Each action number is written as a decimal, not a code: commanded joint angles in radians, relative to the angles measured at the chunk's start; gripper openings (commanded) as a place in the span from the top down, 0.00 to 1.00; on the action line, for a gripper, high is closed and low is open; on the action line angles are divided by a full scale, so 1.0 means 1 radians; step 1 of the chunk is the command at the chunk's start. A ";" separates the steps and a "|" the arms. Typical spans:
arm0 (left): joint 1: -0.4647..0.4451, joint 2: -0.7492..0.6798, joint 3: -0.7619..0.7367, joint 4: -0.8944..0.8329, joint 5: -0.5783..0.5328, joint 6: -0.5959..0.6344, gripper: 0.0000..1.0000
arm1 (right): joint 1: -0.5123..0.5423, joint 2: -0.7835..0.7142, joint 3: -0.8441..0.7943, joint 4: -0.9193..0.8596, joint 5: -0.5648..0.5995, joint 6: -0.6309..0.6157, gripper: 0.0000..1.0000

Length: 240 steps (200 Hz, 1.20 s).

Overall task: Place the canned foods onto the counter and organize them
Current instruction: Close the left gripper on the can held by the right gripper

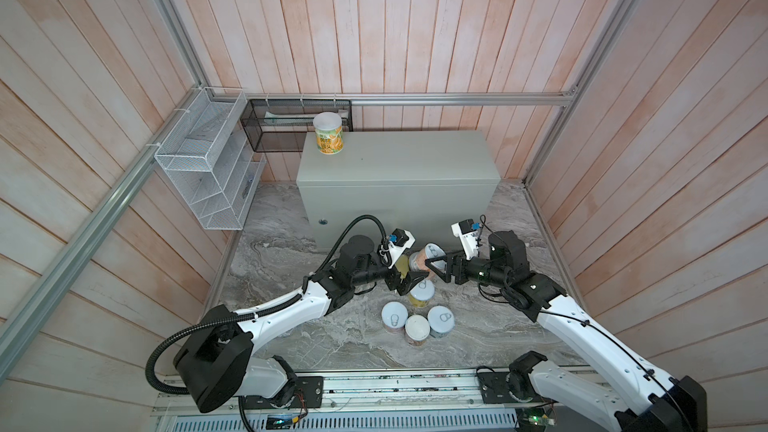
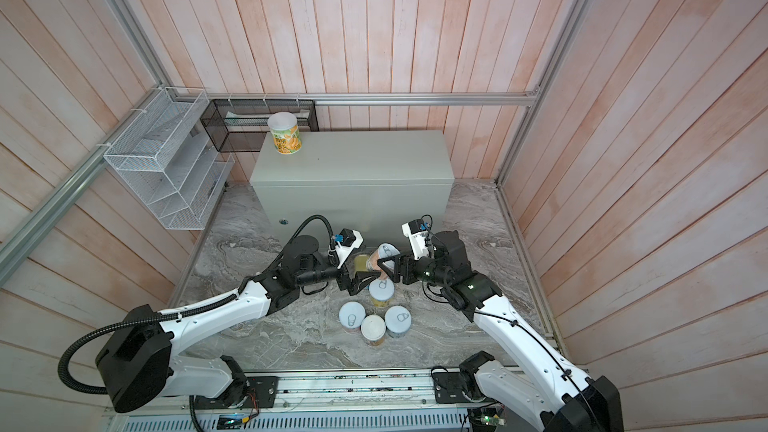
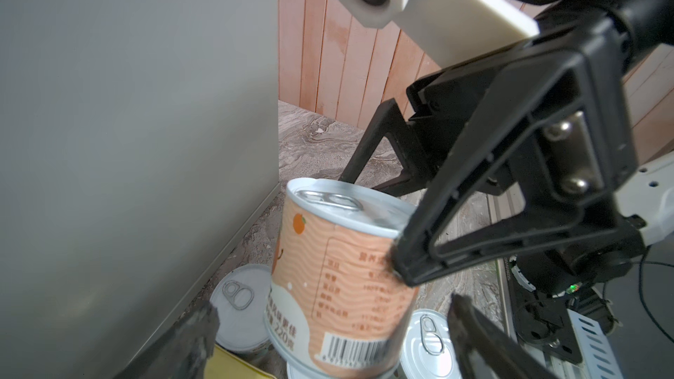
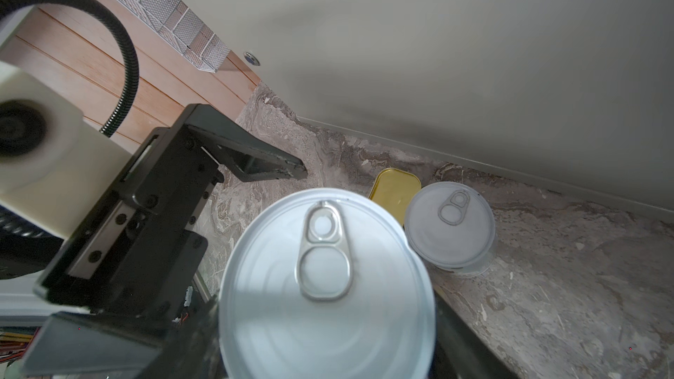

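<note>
Since only a white-lidded can point(image 1: 328, 139) stands on the worktop point(image 1: 399, 168) so far, at its back left corner, we judge the job barely begun. In front of the worktop, our left arm point(image 1: 286, 309) reaches in low. Its jaws are spread as wide as they go, with nothing between them. They hang just beside the carried can and above the gold tin point(image 4: 395, 191), which lies flat on the marbled stone surface point(image 1: 353, 347) near the worktop's front face. Next comes the orange-label can point(image 3: 343, 267), held clear of the stone in front of the worktop and tipped, lid toward the right arm. Our right arm point(image 1: 582, 326) has it, with the jaws still mostly open and pressing opposite sides of the label just under the rim. Loose cans point(image 1: 417, 328) stand upright farther out from the worktop's front.

To do this carry well, we think the can should first rise well above the worktop's top edge, since the front face is near and a low path would clip it. We would level the can before lowering it and set it just beside the white-lidded one to start a tidy row. We would release it only once its base sits flat. The left jaws are best closed on the can before then, so the right ones can let go.
</note>
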 commanded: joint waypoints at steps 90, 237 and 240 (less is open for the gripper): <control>-0.018 0.075 0.078 -0.002 0.005 0.036 0.01 | -0.012 0.028 -0.023 0.134 -0.085 0.062 0.39; -0.023 0.123 0.105 -0.067 -0.040 0.075 0.08 | -0.016 0.078 0.015 0.180 -0.121 0.096 0.41; -0.023 0.124 0.106 -0.069 -0.041 0.075 0.08 | -0.016 0.078 0.014 0.180 -0.121 0.096 0.41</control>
